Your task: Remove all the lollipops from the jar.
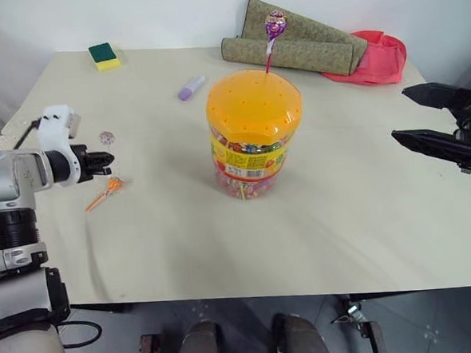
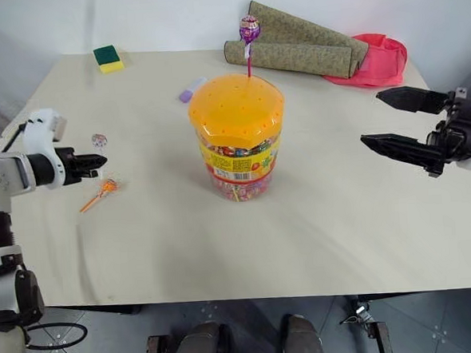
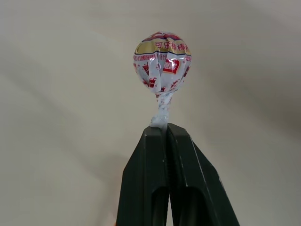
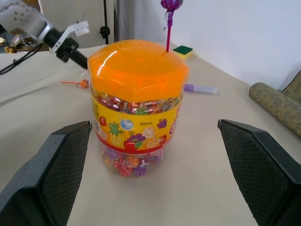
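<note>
The jar [image 1: 253, 135], clear with a wide orange perforated lid and a yellow-red label, stands mid-table. A purple lollipop [image 1: 275, 24] sticks upright out of the lid's far side. Left of the jar, an orange lollipop [image 1: 112, 185] lies flat on the table. My left gripper [image 1: 109, 159] is low over the table just beyond it, shut on a pinkish-white lollipop [image 3: 162, 59] that it pinches below the wrapped head. My right gripper [image 1: 400, 114] hangs open and empty to the right of the jar, apart from it, its fingers [image 4: 56, 165] framing the jar from a distance.
A lilac capsule-shaped piece [image 1: 191, 88] lies behind the jar to the left. A green-and-yellow sponge [image 1: 104, 56] sits at the far left corner. A rolled mat [image 1: 295, 45] and a red cloth bag lie along the back edge.
</note>
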Robot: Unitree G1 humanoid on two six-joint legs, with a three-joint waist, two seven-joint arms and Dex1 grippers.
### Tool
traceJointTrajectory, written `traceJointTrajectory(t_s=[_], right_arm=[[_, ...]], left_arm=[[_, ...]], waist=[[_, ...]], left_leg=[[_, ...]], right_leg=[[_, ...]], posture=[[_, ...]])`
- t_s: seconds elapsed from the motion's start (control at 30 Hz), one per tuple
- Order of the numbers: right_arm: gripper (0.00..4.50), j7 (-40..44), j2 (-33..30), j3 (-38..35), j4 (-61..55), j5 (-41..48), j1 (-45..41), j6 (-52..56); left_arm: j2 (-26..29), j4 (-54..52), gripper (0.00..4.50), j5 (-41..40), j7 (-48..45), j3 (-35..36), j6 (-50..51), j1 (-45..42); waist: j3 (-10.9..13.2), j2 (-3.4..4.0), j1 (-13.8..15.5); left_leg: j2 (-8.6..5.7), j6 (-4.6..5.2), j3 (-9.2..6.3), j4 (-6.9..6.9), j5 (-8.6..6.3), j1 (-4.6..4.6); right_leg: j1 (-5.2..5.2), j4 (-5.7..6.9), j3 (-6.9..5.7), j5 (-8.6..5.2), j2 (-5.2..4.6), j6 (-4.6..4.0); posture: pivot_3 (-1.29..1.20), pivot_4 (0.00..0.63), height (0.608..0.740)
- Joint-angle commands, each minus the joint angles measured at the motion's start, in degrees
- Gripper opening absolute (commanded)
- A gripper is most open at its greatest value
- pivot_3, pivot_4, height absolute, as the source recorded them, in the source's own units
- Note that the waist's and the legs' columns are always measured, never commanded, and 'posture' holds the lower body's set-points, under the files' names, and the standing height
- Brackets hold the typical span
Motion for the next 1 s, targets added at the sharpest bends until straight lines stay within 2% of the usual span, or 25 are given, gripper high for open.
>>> traceJointTrajectory(t_s=[0.03,0.13,0.23,0.63,0.67,1.0], right_arm=[[4.50,0.2,-0.3,-0.8,-0.1,0.3,-1.0,-0.6],[4.50,0.4,-0.5,-0.4,0.4,-0.3,-1.8,-0.9],[4.50,0.5,-0.6,-0.3,0.8,-0.5,-2.4,-1.0],[4.50,0.9,-0.9,-0.9,0.8,-1.3,-2.2,-1.2],[4.50,0.8,-0.9,-1.0,0.6,-1.2,-2.1,-1.2],[4.50,1.0,-1.4,-1.4,0.6,-1.4,-1.9,-1.4]], left_arm=[[-0.1,-1.9,0.02,-0.2,2.7,0.9,1.6,-0.1],[-0.2,-1.2,0.02,-0.1,4.2,-0.6,4.9,-0.3],[-0.7,-1.0,0.67,-0.7,4.9,-0.6,6.8,-0.9],[0.7,-2.7,4.34,-2.6,4.6,-3.0,8.5,-3.2],[0.9,-2.6,4.46,-2.6,4.5,-3.1,8.2,-3.4],[4.6,-3.8,4.46,-3.7,2.5,-4.9,7.4,-5.4]], waist=[[0.0,0.00,0.0],[0.0,0.00,0.0],[0.0,0.00,0.0],[0.0,0.00,0.0],[0.0,0.00,0.0],[0.0,0.00,0.0]], left_leg=[[0.00,0.00,-0.01,0.00,0.00,0.00],[0.00,0.00,0.00,0.00,0.00,0.00],[0.00,0.00,0.01,0.00,0.00,0.00],[0.00,0.00,0.02,0.00,0.00,0.01],[0.00,0.00,0.02,0.00,0.00,0.01],[0.00,0.00,0.03,0.00,0.00,0.01]], right_leg=[[0.00,0.00,0.00,0.00,0.00,0.00],[0.00,0.00,0.01,0.00,0.00,0.00],[0.00,0.01,0.01,0.00,0.00,0.00],[0.00,0.01,0.02,0.00,0.00,0.00],[0.00,0.01,0.02,0.00,0.00,0.00],[0.00,0.00,0.03,0.00,0.00,0.00]], posture=[[0.00,0.150,0.740],[0.00,0.150,0.740],[0.00,0.150,0.740],[0.00,0.150,0.740],[0.00,0.150,0.740],[0.00,0.150,0.740]])
